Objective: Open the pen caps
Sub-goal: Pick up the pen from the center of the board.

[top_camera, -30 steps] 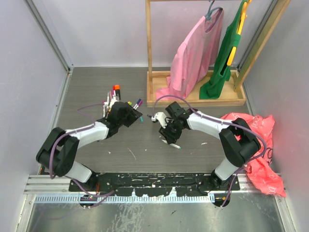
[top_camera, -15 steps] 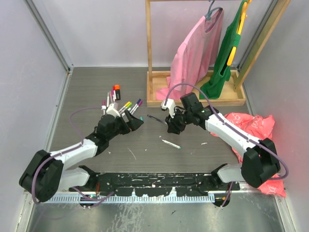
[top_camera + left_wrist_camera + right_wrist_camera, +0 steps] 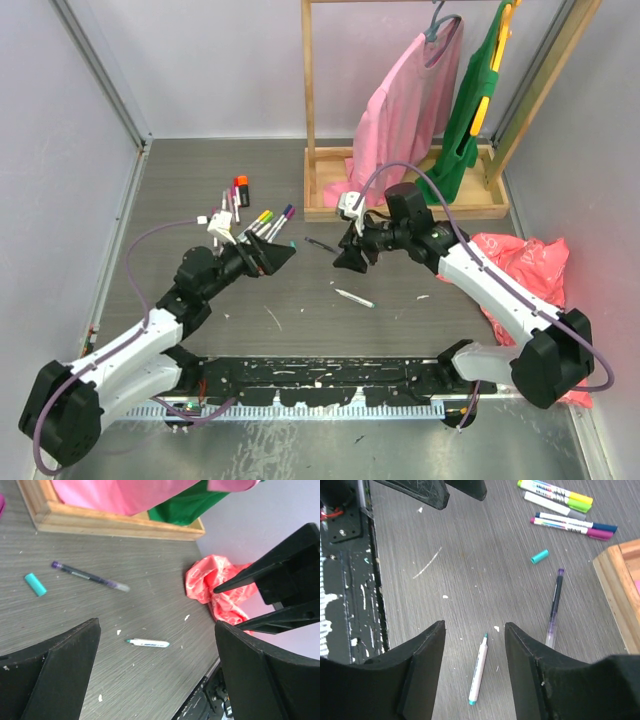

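Widened since before, left claw (image 3: pixel 156 625) and right claw (image 3: pixel 474 626) gape empty; wrist views reveal teal cap (image 3: pixel 35 584).

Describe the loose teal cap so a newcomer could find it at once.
Start at the wooden rack base on the table. Just off its edge lies a slim dark pen with a purple tip, and the teal cap lies apart beside that. It is a short stub, where its neighbours are long markers.

A teal cap (image 3: pixel 539 556) lies loose on its side beside a dark purple pen (image 3: pixel 554 607). A white pen (image 3: pixel 478 676), teal tip bare, lies apart. The other pens (image 3: pixel 560 492) lie clustered flat.
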Robot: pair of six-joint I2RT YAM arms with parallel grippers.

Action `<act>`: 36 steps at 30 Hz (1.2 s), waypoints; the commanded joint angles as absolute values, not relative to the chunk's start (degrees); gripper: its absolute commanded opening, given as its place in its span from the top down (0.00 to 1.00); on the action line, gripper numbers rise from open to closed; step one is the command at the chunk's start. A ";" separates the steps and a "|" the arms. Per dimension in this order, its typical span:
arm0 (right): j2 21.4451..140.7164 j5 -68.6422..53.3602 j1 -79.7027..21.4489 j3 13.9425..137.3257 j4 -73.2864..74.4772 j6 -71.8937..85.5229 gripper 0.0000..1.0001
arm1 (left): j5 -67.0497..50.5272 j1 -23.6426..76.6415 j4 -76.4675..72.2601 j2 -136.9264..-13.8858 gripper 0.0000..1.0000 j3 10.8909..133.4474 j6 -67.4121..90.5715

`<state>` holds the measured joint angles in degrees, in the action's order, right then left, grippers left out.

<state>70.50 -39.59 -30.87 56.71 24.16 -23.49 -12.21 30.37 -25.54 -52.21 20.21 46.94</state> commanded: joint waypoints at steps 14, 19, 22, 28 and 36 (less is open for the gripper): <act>80.09 -40.52 -30.94 62.61 23.98 -34.61 0.23 | -6.36 30.23 -32.27 -44.69 0.02 23.82 38.80; 83.15 -36.41 -30.94 63.39 24.40 -36.32 0.20 | -8.18 30.23 -33.90 -49.31 0.02 24.50 35.07; 88.60 -34.02 -30.61 69.98 30.84 -36.48 0.24 | -8.25 30.23 -38.03 -51.98 0.02 22.97 34.15; 90.85 -28.78 -29.62 70.72 28.35 -36.11 0.25 | -7.13 30.15 -32.89 -50.38 0.02 23.81 31.80; 96.06 -23.00 -29.53 73.13 25.71 -31.58 0.25 | -3.74 30.17 -27.53 -51.03 0.02 25.37 29.51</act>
<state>94.32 -27.51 -29.50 70.28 28.58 -34.41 -5.28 30.35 -27.20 -50.83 22.96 31.81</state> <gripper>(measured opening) 0.750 0.981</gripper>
